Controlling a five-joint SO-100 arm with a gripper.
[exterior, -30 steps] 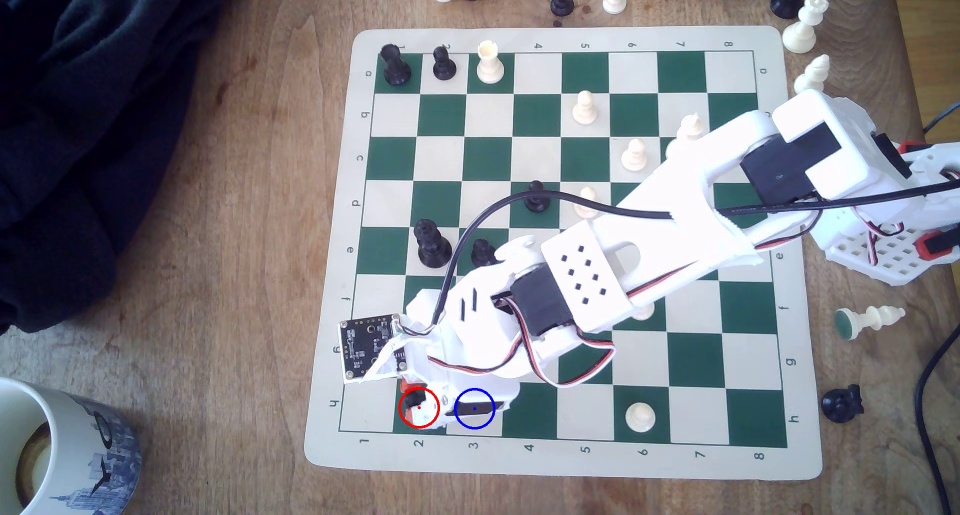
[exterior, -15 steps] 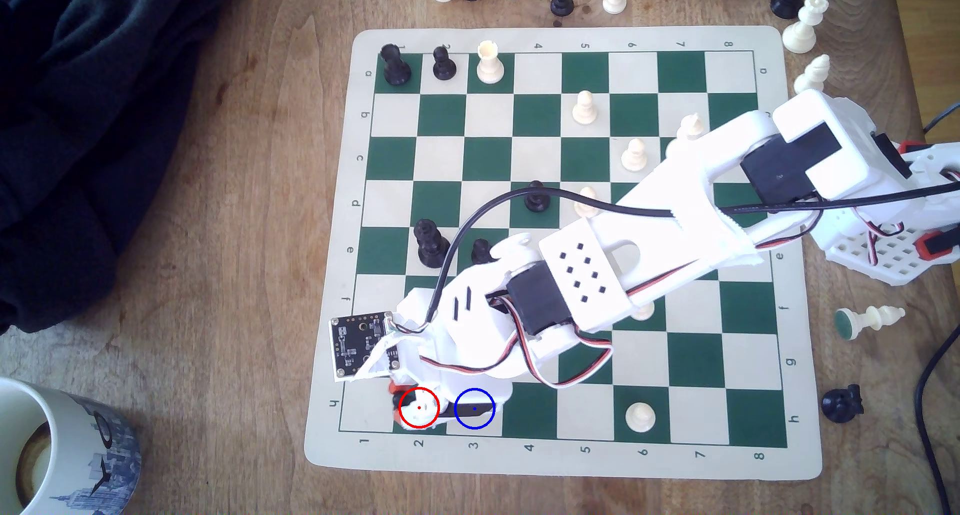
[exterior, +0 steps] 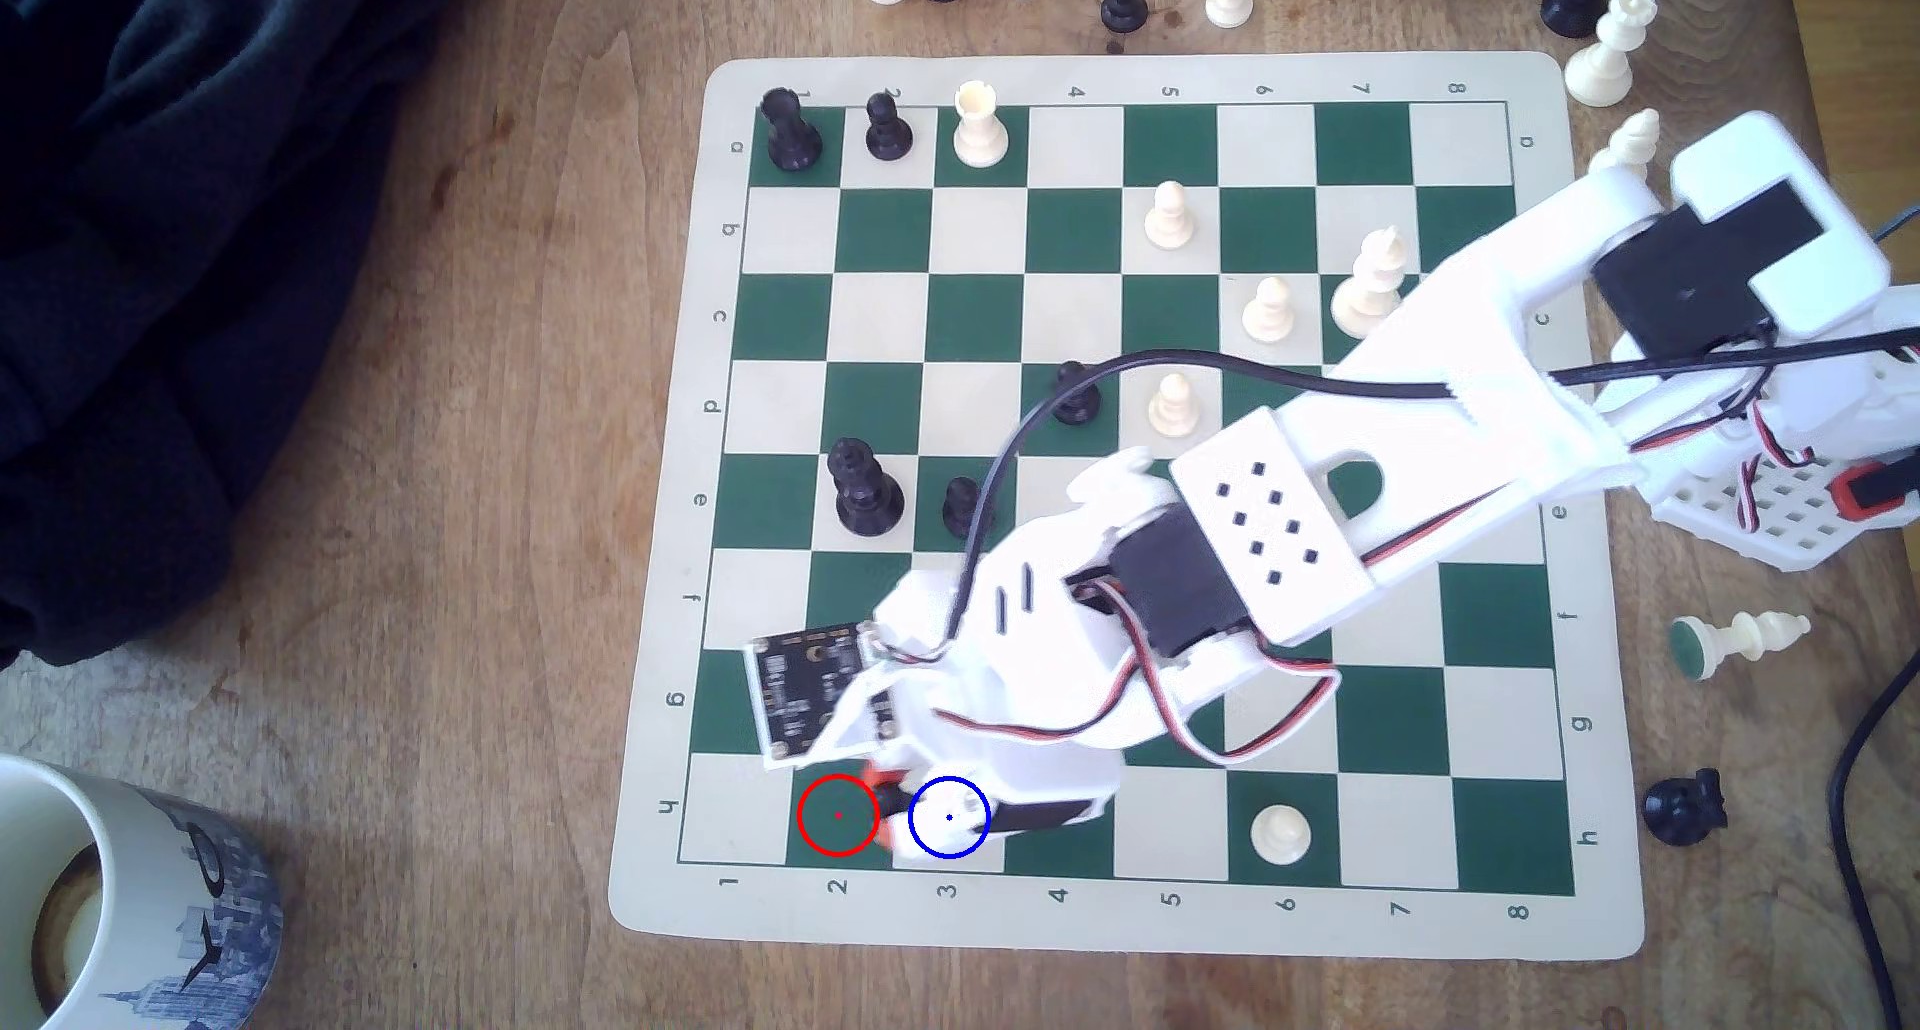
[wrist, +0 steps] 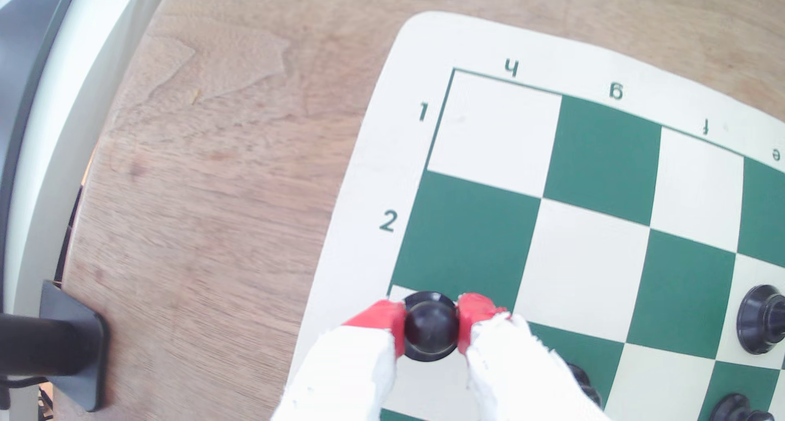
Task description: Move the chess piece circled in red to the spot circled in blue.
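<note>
Gripper is clamped on the black pawn: in the wrist view the 2 red fingertips press the ball head from opposite sides, with the round base showing below the head between them. Pawn reads upright, seen from straight above. Under it is a cream square, right next to the green square beside the "2" label at the board edge.

In the exterior view the gripper sits over the bottom row, straddling the border between the red-ringed green square and the blue-ringed cream square. The red ring holds only bare green. White gripper body covers most of the blue ring; the pawn itself is not distinguishable under it there, only an orange-red tip at the ring's left edge. Whether the pawn's base touches the board, cannot tell.

Nearby: a white pawn in the same row, well to the exterior view's right. A mug stands off the board at lower left.
</note>
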